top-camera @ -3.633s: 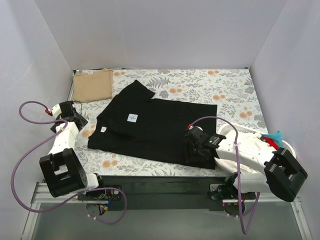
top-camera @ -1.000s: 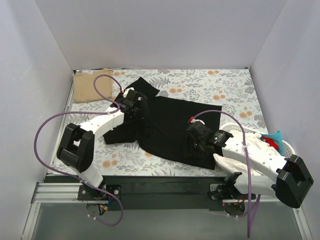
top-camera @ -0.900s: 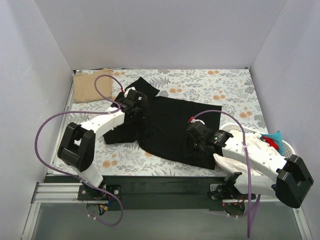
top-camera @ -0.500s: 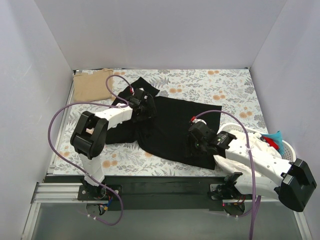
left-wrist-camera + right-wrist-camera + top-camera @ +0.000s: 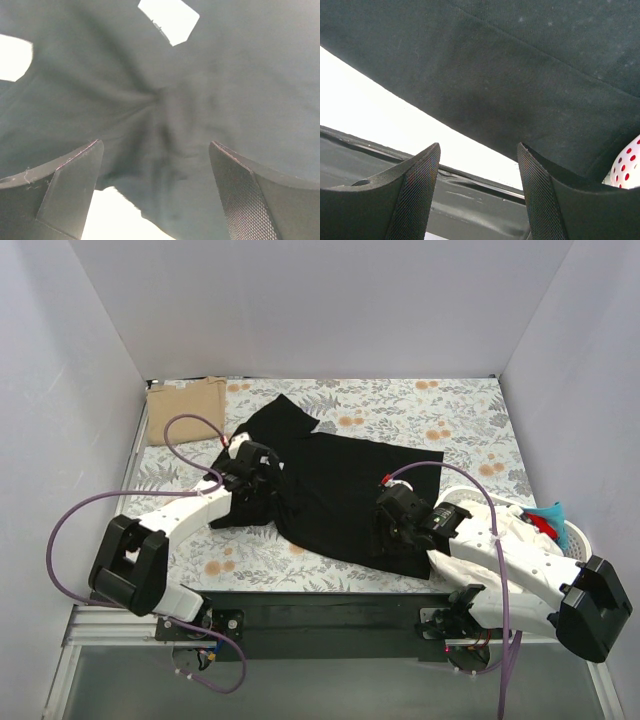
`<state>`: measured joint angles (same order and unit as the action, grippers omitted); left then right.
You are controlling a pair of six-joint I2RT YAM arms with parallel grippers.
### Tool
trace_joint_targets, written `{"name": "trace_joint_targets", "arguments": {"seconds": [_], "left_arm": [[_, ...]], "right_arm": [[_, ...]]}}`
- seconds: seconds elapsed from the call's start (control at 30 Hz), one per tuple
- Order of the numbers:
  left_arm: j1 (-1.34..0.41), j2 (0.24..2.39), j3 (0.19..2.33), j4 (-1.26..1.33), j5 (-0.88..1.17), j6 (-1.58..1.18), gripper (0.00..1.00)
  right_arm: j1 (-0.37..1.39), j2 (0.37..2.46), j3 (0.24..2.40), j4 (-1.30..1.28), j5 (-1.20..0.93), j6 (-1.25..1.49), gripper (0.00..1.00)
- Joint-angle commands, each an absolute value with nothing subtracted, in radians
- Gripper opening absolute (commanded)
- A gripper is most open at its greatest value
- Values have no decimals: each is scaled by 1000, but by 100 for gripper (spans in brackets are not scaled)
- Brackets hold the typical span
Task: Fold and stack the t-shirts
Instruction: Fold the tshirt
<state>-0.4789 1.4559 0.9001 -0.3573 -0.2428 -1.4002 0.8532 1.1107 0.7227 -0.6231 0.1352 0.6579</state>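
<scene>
left wrist: black t-shirt [image 5: 200,95] under left hand [image 5: 156,186]

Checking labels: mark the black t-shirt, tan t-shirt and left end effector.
black t-shirt [image 5: 345,490], top view, middle of its body.
tan t-shirt [image 5: 185,412], top view, centre of the cloth.
left end effector [image 5: 155,145], left wrist view, between fingertips.

One overhead, two wrist close-ups.
Looking down across the table [image 5: 455,415] from behind; pressed in tight on the same black t-shirt [image 5: 340,490].

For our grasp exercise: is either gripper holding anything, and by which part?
Nothing is held. The left gripper and right gripper both stand open over the black t-shirt.
</scene>
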Motion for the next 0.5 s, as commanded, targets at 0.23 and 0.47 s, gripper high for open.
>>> {"name": "trace_joint_targets", "arguments": {"seconds": [0.23, 0.47], "left_arm": [[-327, 1445, 749, -284, -293, -1422, 86], [-166, 1384, 626, -287, -238, -1413, 86]], "right_arm": [[859, 1089, 735, -618, 143, 669, 70], [859, 1098, 736, -618, 155, 661, 70]]}}
